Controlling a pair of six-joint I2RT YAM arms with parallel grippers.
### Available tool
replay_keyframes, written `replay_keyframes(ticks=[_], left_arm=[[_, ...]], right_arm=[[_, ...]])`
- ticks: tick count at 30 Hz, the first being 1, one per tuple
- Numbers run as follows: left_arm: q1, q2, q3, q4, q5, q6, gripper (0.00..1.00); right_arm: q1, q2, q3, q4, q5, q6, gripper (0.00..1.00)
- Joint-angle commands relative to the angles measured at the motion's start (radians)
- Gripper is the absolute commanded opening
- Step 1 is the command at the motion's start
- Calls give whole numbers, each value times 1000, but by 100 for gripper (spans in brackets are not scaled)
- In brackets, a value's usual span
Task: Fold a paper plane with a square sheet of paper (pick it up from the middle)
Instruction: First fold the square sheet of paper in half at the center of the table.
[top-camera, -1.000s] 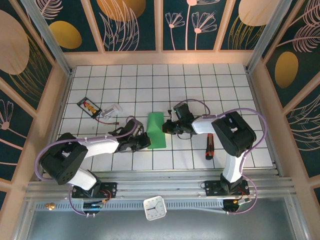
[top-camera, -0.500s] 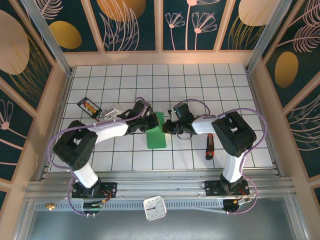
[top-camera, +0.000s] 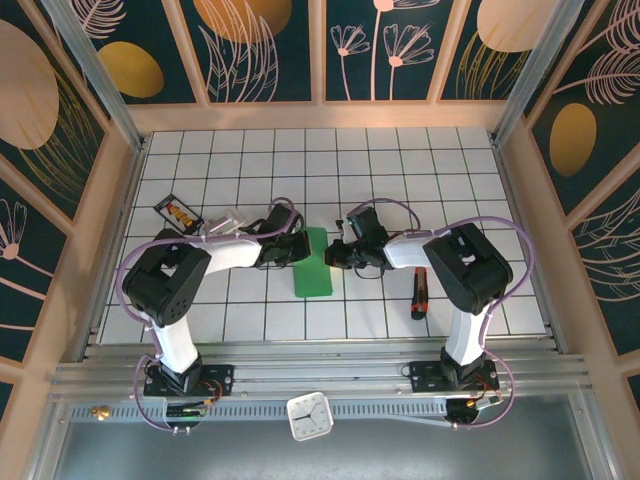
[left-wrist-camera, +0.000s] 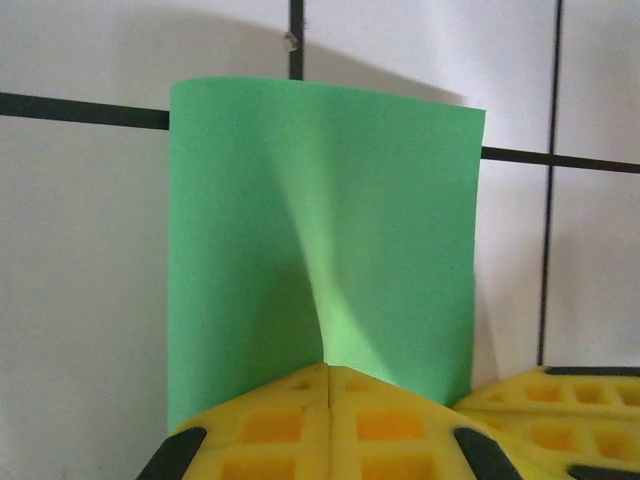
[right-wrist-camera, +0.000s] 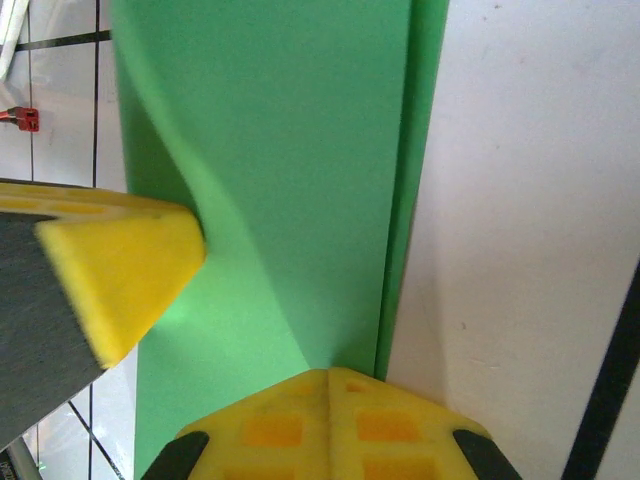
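The square sheet of paper (top-camera: 314, 272) lies just left of centre on the gridded table (top-camera: 400, 170). It is folded into a narrow green strip running up and down the overhead frame. Both arms meet over its upper half. The left gripper (top-camera: 298, 248) comes in at the strip's left edge and the right gripper (top-camera: 337, 252) at its right edge. From above, the dark wrists cover the fingertips, so the contact is hard to make out there.

In the left wrist view the yellow pads (left-wrist-camera: 390, 425) are pressed together at the bottom edge. The paper (left-wrist-camera: 330, 200) puckers into a ridge that runs straight into their seam, so it looks pinched. Another yellow padded piece (left-wrist-camera: 560, 410) is cut off in the lower right corner, and I cannot tell whose it is.

In the right wrist view the pads (right-wrist-camera: 390, 425) are likewise closed, nipping the paper (right-wrist-camera: 290, 150) beside its open, layered edge. The left gripper's blunt fingertip (right-wrist-camera: 120, 270) pokes in from the left, denting the sheet.

A red-and-black tool (top-camera: 420, 292) lies to the right, well apart from the paper.
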Motion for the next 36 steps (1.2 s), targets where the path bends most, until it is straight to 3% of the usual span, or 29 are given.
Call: replay_keyframes(ticks=[1, 11, 26, 30, 36], left_arm=[[14, 28, 9, 21, 5, 17, 2], [16, -74, 16, 19, 11, 31, 15], [48, 62, 53, 10, -22, 68, 4], [53, 66, 37, 28, -23, 67, 4], [53, -12, 51, 40, 6, 67, 13]], right_arm=[[2, 78, -55, -104, 189, -23, 0], [2, 76, -56, -106, 191, -22, 0], [1, 79, -57, -108, 189, -24, 0], [1, 79, -56, -111, 189, -24, 0], [1, 78, -52, -115, 191, -25, 0]])
